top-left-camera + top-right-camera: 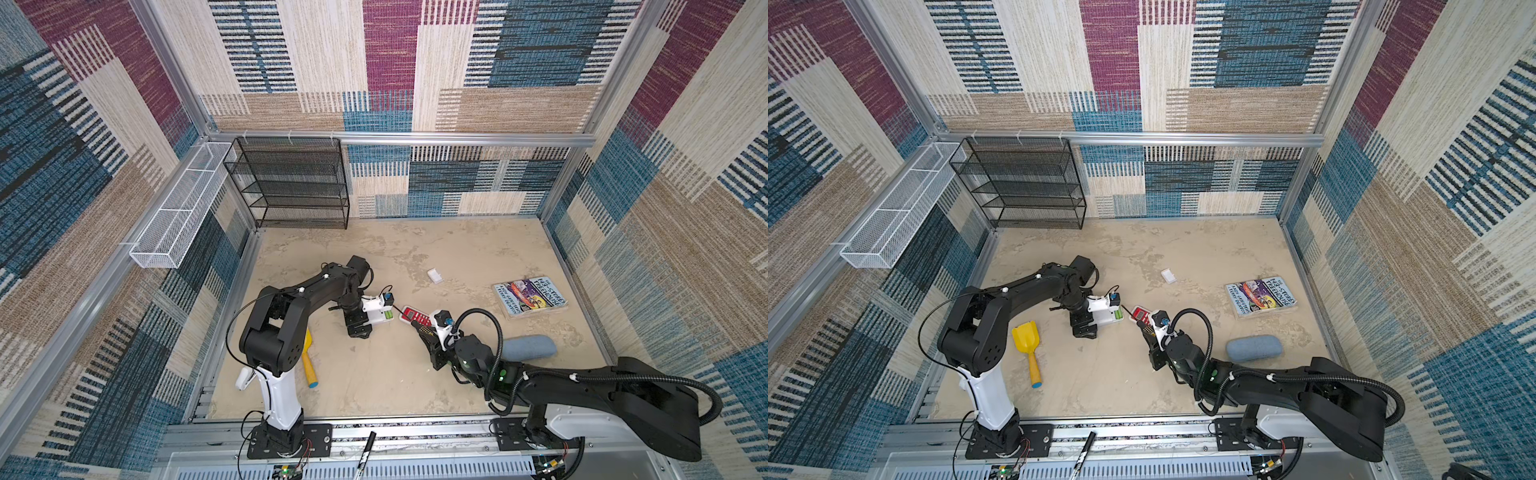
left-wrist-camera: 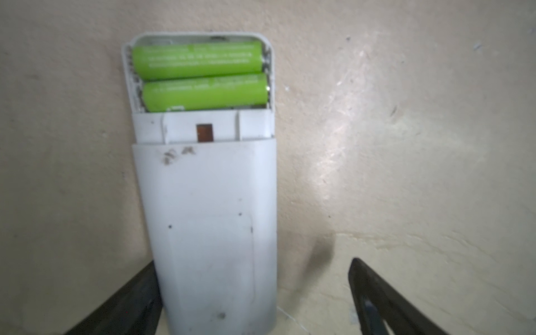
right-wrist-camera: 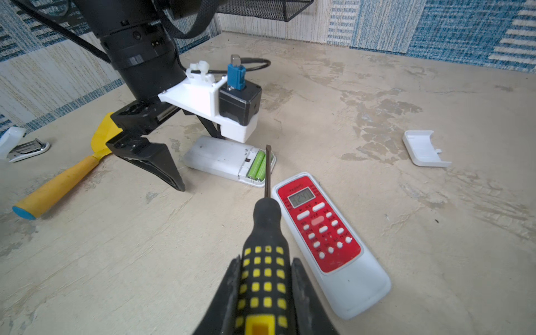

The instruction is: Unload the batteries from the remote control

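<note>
A white remote control lies face down with its battery bay uncovered. Two green batteries sit side by side in the bay and show in both top views. My left gripper is open and straddles the remote's other end, one finger against its side and the other well clear. My right gripper is shut on a screwdriver with a black-and-yellow handle. The screwdriver's tip hangs in the air, short of the bay and above it. A red-faced remote lies face up next to the shaft.
The loose white battery cover lies farther back on the table. A yellow toy shovel and a stapler lie behind my left arm. A book and a grey-blue roll lie to the right. A black mesh rack stands at the back.
</note>
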Controlling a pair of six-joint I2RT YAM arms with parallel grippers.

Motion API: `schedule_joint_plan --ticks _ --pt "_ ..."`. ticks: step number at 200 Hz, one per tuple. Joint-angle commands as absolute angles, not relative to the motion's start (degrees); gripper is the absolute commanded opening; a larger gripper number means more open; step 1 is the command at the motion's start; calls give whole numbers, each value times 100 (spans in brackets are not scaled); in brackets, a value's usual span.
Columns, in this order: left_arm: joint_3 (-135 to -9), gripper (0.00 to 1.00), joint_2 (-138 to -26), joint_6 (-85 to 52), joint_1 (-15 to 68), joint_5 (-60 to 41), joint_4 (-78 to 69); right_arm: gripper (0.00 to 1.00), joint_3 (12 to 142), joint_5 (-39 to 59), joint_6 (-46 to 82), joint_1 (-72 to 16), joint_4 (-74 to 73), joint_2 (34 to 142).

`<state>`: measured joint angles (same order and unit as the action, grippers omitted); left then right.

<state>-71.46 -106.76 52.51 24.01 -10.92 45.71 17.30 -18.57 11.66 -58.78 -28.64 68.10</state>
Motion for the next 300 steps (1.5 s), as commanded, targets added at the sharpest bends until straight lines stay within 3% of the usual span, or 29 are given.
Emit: schedule_joint_plan --ticks 1,47,78,141,179,236,279,300 --pt "-7062 99 -10224 5250 2407 -1376 4422 0 1843 -1736 1019 -5867 -2562 6573" --pt "-6376 99 -8851 5218 2470 -1980 3077 0 2166 -1092 1072 -5706 -1831 6116" --pt "-5606 99 -8184 5513 2900 -1725 1938 0 2480 -672 1082 -5573 -1426 5965" --pt "-5073 94 -7969 5952 3534 -1148 784 0 2786 -303 981 -5537 -1221 5907" --pt "-5031 67 -8016 6038 3655 -973 697 0 2812 -346 1002 -5537 -1239 5893" --pt "-4855 38 -7972 6038 3744 -793 434 0 2882 -354 1025 -5537 -1262 5899" --pt "-4759 0 -7948 6108 3762 -636 220 0 2927 -367 1080 -5533 -1136 5889" --pt "-4692 0 -7928 6108 3761 -523 76 1 2935 -358 1081 -5535 -1005 5828"
